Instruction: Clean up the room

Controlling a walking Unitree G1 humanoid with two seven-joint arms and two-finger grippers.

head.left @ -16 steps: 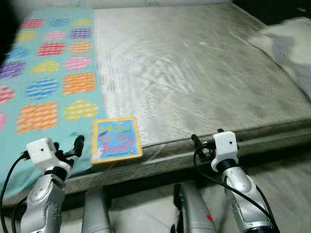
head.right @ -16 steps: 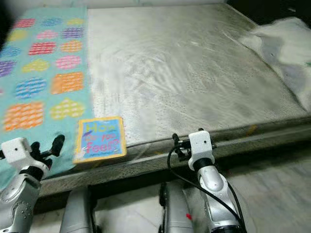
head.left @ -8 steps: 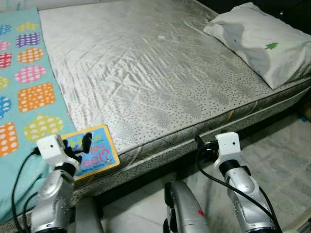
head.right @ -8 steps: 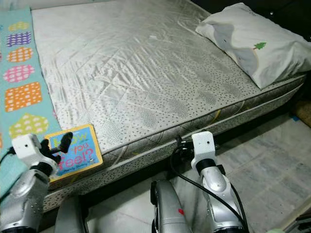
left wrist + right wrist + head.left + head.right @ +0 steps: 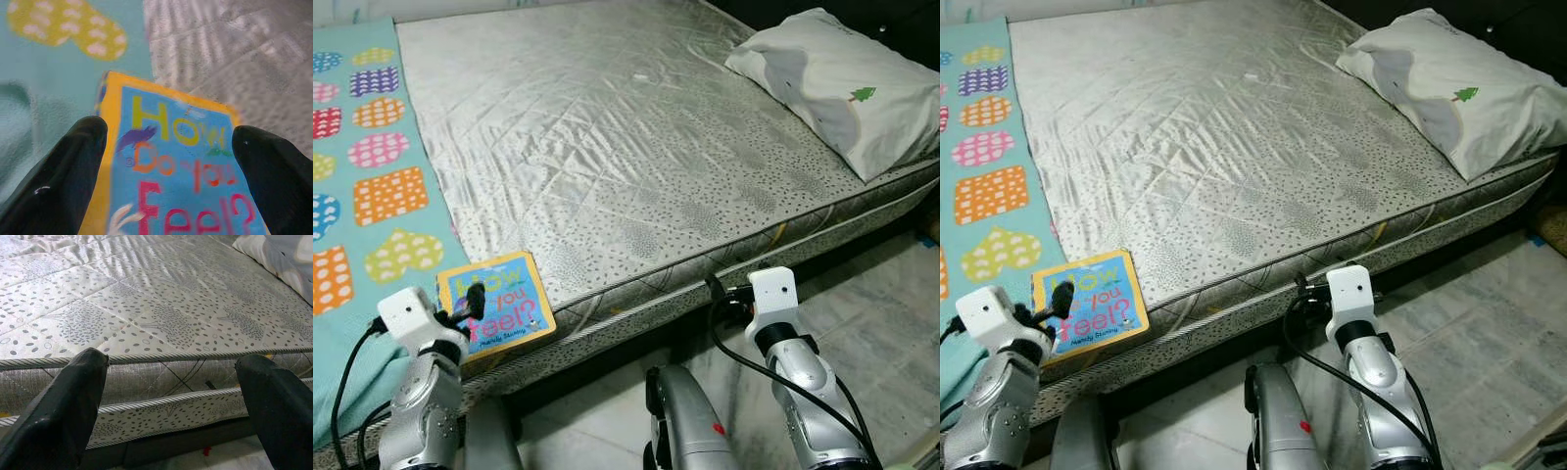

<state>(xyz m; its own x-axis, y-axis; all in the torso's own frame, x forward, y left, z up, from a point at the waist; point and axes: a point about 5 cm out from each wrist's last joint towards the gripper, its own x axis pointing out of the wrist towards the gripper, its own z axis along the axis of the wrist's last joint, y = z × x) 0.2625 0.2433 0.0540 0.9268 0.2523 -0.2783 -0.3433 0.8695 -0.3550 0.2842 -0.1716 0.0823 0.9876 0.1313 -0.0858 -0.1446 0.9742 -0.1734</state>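
A children's board book (image 5: 496, 313) with a yellow border and blue cover lies flat on the near edge of the bed, partly on the teal blanket (image 5: 372, 186). My left gripper (image 5: 465, 305) hovers open just over the book's near left corner; in the left wrist view its fingers (image 5: 58, 176) straddle the book (image 5: 181, 176). My right gripper (image 5: 717, 294) is open in front of the mattress side, with nothing between its fingers (image 5: 63, 406).
A silver-grey quilted mattress (image 5: 626, 157) spans the view. A white pillow (image 5: 832, 88) with a small green tree print lies at the far right end. Marble floor (image 5: 891, 333) runs along the bed's right side. My own legs (image 5: 685, 421) stand close to the bed frame.
The camera turned and steadied, so the bed shifted and the pillow came into sight. My left gripper has lowered slightly toward the book's near corner. The right gripper stays put.
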